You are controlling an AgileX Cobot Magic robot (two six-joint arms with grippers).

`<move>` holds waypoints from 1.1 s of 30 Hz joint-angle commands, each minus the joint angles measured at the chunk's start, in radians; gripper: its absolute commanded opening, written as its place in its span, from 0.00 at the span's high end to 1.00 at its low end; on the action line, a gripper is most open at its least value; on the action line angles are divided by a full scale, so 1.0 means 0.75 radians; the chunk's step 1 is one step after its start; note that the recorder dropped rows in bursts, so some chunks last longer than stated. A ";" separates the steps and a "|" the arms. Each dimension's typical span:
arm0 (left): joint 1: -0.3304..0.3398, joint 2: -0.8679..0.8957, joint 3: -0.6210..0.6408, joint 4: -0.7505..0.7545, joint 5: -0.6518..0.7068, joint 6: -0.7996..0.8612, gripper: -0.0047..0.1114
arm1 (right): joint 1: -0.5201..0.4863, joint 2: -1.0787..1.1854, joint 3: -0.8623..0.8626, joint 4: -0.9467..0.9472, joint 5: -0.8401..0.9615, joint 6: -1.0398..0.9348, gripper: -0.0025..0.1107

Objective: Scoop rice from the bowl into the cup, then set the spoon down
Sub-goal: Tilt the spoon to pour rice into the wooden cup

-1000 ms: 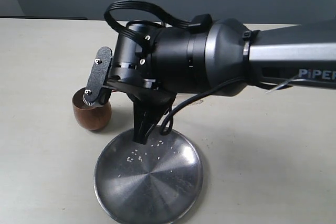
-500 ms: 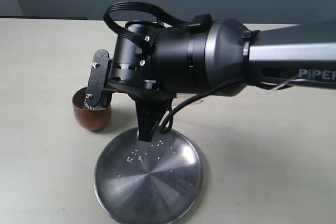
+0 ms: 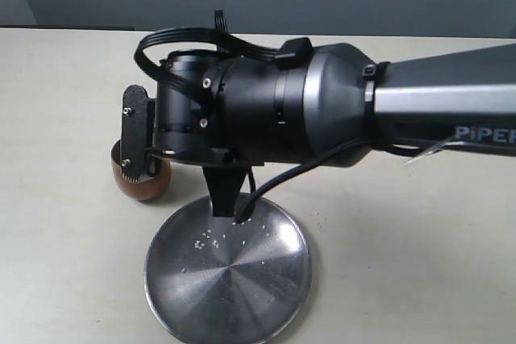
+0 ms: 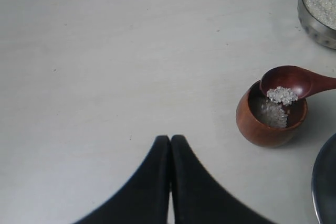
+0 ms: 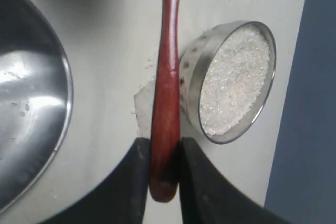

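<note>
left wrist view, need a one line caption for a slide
A wooden spoon carrying rice over the wooden cup, with the left gripper shut in the foreground.

On the counter [image 3: 64,78] the cup [image 3: 139,184] stands at the left, just behind and to the left of the plate [image 3: 228,283], which lies nearest the front. A few grains of the rice [image 3: 211,239] lie on the plate's rear half. The right arm [image 3: 322,110] reaches in from the right above the plate, its far end in front of the cup. The spoon [image 4: 294,81] has its round end over the cup's mouth with rice in it, and more rice lies inside the cup below. The bowl [image 5: 231,82], holding rice, sits just beside the spoon's handle, on the side away from the plate. The right hand [image 5: 164,148] has the handle's end between its fingers. The left hand [image 4: 170,142] hangs over bare counter, well apart from the cup.
</note>
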State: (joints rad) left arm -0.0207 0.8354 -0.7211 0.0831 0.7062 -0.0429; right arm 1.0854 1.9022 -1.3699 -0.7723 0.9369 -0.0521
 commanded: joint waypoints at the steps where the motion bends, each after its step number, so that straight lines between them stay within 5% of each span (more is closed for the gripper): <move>1: -0.002 0.002 -0.009 0.002 -0.004 -0.001 0.96 | 0.002 -0.003 -0.002 -0.062 0.008 -0.004 0.98; 33: -0.002 0.002 -0.009 0.002 -0.004 -0.001 0.96 | 0.043 0.014 -0.002 -0.194 0.064 -0.055 0.98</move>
State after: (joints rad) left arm -0.0207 0.8354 -0.7211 0.0831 0.7062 -0.0429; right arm 1.1151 1.9139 -1.3699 -0.9006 0.9746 -0.0877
